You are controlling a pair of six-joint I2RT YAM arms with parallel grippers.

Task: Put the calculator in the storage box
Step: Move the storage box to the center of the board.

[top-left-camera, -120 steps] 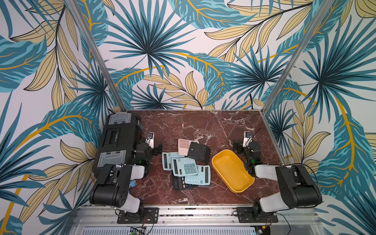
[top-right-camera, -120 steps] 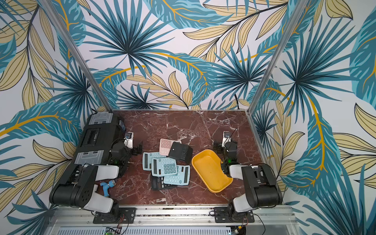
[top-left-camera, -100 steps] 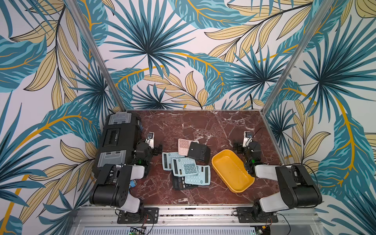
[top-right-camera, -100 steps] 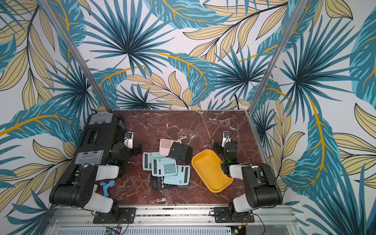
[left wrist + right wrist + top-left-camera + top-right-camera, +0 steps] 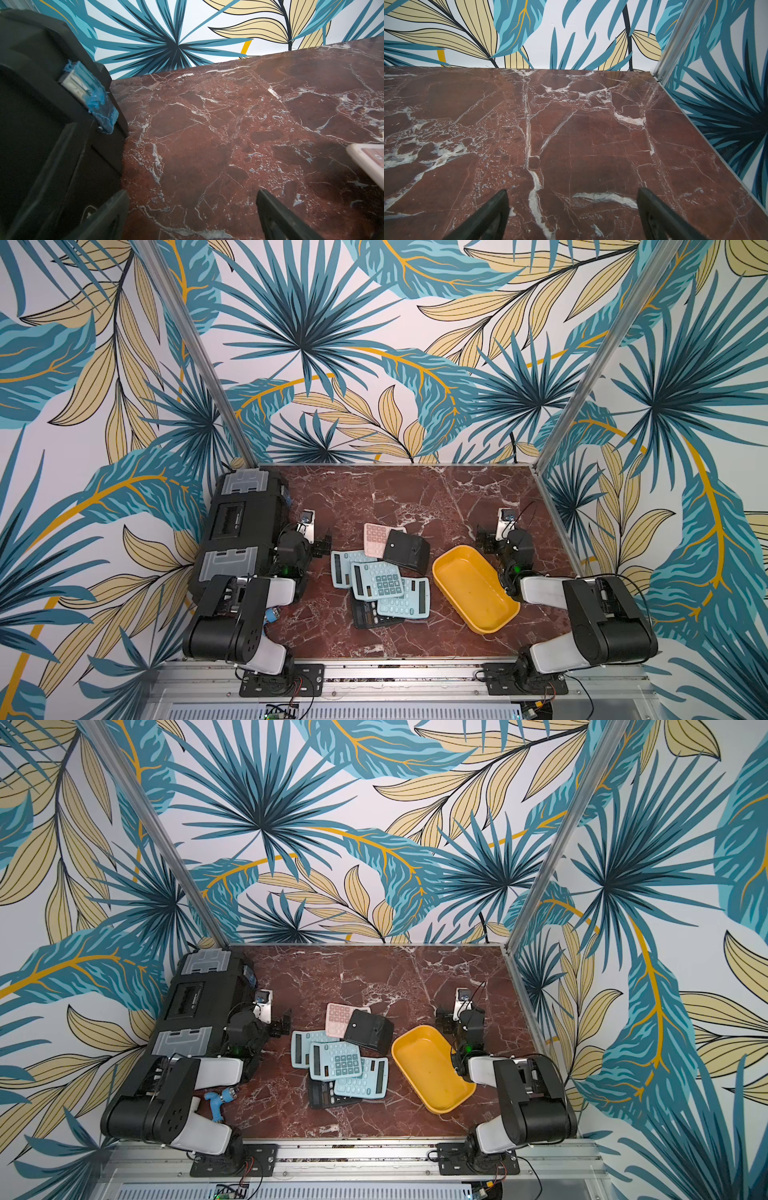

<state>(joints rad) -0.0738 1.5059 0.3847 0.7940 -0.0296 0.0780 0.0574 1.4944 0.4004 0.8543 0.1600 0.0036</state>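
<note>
The top blue calculator [image 5: 376, 578], nine o'clock of the storage box [image 5: 473, 593], is judged light, slick, best pinched edgewise; left claw [image 5: 191, 207] and right claw [image 5: 573, 207] are spread wide.

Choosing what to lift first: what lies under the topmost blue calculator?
The topmost blue calculator rests on a second blue calculator and a third blue calculator; a black calculator shows beneath. Their covered parts are hidden.

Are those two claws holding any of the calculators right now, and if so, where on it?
Nothing is held. The left gripper and the right gripper both stand open over bare table; the calculators lie in their pile.
</note>
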